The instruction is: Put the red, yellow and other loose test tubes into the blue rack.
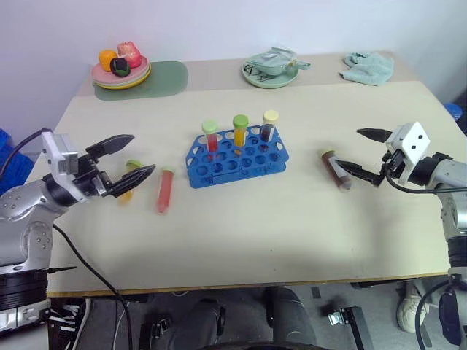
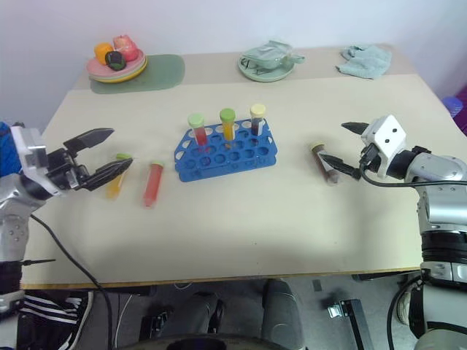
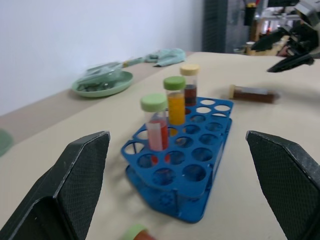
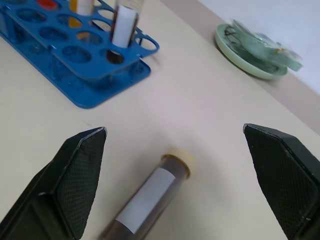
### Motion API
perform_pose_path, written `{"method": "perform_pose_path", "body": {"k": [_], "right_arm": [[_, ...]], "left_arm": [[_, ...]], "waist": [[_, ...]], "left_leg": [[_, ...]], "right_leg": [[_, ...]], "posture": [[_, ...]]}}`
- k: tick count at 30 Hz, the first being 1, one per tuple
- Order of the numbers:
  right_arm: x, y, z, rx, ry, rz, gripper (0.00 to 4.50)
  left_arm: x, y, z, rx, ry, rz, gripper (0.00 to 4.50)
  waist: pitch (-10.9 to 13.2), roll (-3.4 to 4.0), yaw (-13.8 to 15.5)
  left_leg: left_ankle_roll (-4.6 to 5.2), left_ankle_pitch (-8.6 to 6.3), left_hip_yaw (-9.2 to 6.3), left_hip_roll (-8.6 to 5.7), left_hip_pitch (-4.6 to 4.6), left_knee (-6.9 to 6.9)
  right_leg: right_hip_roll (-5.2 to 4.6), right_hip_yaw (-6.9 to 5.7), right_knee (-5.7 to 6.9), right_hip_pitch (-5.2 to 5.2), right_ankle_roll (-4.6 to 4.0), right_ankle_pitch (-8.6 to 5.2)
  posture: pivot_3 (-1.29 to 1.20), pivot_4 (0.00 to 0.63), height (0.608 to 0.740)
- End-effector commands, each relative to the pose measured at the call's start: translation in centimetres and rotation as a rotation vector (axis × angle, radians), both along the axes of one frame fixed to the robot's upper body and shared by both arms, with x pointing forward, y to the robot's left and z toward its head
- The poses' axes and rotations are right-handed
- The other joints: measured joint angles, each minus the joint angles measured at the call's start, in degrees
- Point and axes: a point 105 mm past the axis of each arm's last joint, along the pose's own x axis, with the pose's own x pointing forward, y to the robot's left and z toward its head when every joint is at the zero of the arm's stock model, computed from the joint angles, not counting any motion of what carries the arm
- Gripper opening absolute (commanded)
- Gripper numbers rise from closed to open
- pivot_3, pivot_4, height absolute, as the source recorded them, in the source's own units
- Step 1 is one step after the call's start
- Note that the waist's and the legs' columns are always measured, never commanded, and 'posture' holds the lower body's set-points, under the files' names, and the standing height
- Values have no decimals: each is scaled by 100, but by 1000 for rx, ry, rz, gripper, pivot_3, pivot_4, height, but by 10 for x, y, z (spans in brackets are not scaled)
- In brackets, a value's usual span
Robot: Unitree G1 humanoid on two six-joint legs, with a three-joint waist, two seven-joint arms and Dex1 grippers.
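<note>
1. The left gripper hovers over the left part of the table, pointing right toward the rack; its jaws stand wide apart and hold nothing.
2. The right gripper hovers over the right part of the table, pointing left; its jaws stand wide apart and hold nothing.
3. The blue rack stands at the table's centre. Three tubes stand upright in its far row: red, yellow-orange and dark brown.
4. Three loose tubes lie flat on the table:
   - The yellow tube lies at the left, partly behind the left gripper's lower finger.
   - The red tube lies just right of it, left of the rack.
   - The brown tube lies right of the rack, beside the right gripper's lower finger.
5. At the far edge sit a plate with toy food on a green mat, a green dish and a crumpled cloth.
6. A plain pale wall rises behind the table.
</note>
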Motion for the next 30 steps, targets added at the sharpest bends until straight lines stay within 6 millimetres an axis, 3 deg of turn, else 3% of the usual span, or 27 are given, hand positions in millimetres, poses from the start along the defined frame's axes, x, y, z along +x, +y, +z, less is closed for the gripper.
{"method": "perform_pose_path", "body": {"k": [1, 12, 17, 24, 30], "right_arm": [[5, -5, 18, -12, -45, -48, 4500], [19, -13, 26, 51, 127, -209, 4500], [15, 1, 22, 115, 326, -230, 4500], [22, 32, 38, 189, 572, -388, 4500], [30, 33, 11, 240, 750, -622, 4500]], "left_arm": [[0, -4, 13, 20, -59, -3, 4475], [0, -22, 10, 25, -39, -76, 4475], [-4, -19, 11, 33, -37, -89, 4475], [-3, -31, 7, 11, -34, -124, 4475], [-6, -38, 4, -10, -50, -126, 4475]], "waist": [[0, 0, -1], [0, 0, 13], [0, 1, -11], [1, 3, 5], [-3, -4, 13]], "left_leg": [[0, 0, 0, 0, 0, 0], [0, 0, 1, 4, -4, 0], [0, 0, 3, 6, -5, -1], [-2, -1, 6, 14, -14, -2], [3, -3, 6, 12, -25, 1]], "right_leg": [[0, 0, 0, 0, 0, 0], [4, 2, -4, -3, -2, 1], [5, 3, -13, -5, -4, 3], [12, 5, -37, -14, -11, 8], [15, 3, -73, -2, -5, 32]], "posture": [[0, 150, 740], [0, 150, 740], [0, 150, 740], [0, 150, 740], [0, 150, 740]]}}
